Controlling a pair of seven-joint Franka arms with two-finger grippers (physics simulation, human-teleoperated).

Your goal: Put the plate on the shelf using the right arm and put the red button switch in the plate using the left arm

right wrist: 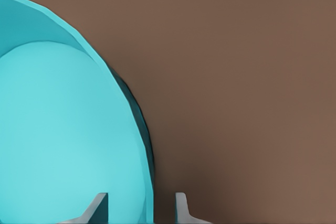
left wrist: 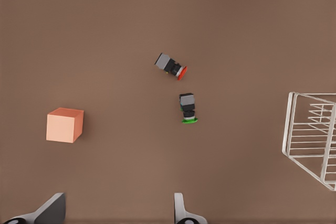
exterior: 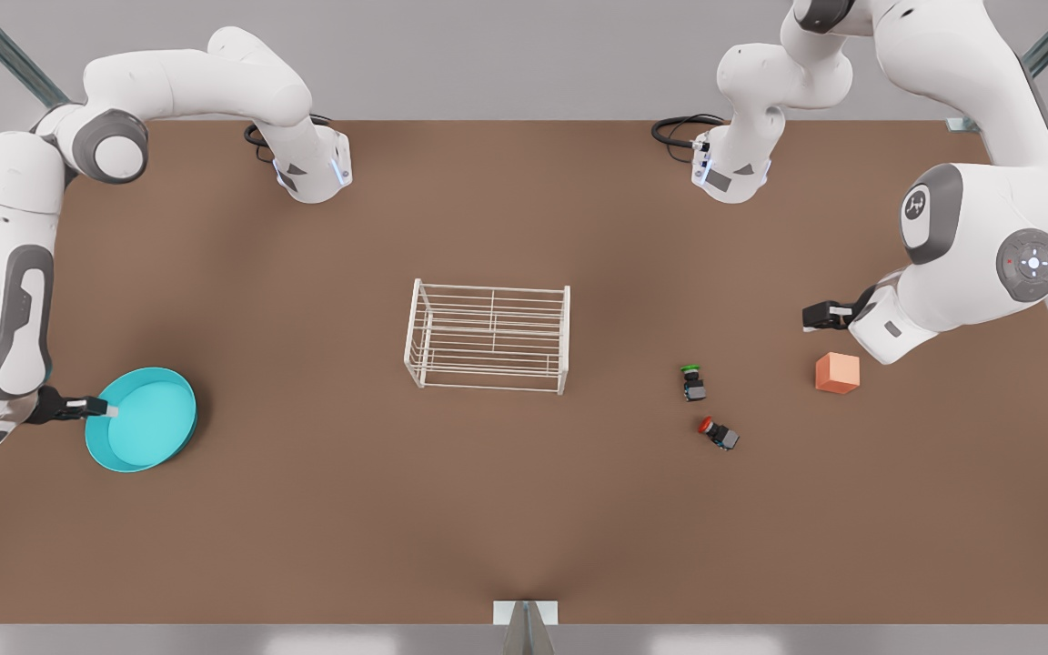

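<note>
Front view: right claw (exterior: 105,409) sits at the plate (exterior: 144,420) rim on the front view's left, well apart from the shelf (exterior: 489,337).

Left wrist view: left claw (left wrist: 118,211), fingers apart and empty, waits above the table near the orange cube.

Right wrist view: fingers straddle the rim, not visibly clamped. Grasping seems in hand; next, close and lift.

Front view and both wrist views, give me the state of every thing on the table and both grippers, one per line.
plate: flat on the table, rim between the right gripper's open fingers.
shelf: upright, nothing on it.
red button switch: on its side, untouched.
green button switch: lying on the table beside the red one.
orange cube: flat on the table.
left gripper: open, above the table near the cube.
</note>
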